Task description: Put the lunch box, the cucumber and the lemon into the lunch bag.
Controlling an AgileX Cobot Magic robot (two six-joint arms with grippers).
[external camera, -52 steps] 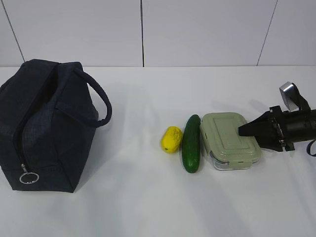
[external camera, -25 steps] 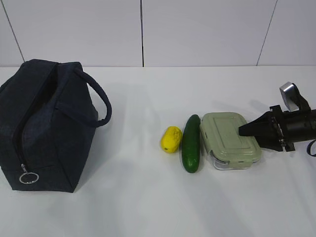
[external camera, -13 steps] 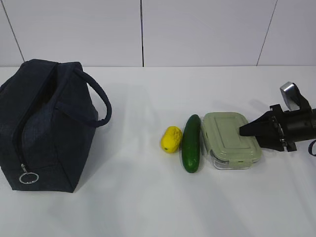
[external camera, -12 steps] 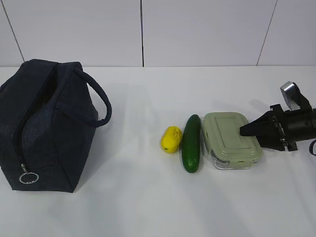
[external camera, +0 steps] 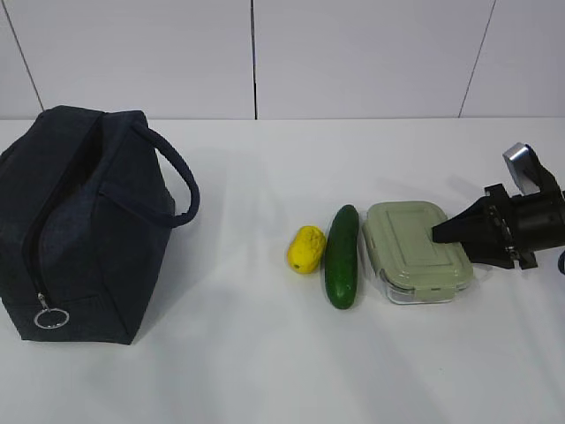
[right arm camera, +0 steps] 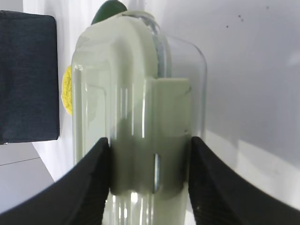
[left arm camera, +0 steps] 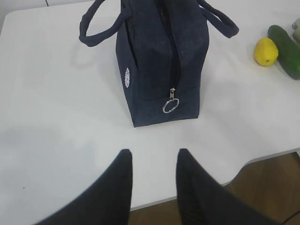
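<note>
I see the lunch bag far left on the table, 2 handles up | lunch box at right, right gripper clamped on its end, both fingers touching | left gripper parted, holding nothing, short of the bag | cucumber just beside the box | lemon just left of it

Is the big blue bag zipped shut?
No, unzipped. On the lunch bag, the zipper pull hangs at the near end; the top gapes.

Slanted front view, two wrist close-ups
</note>
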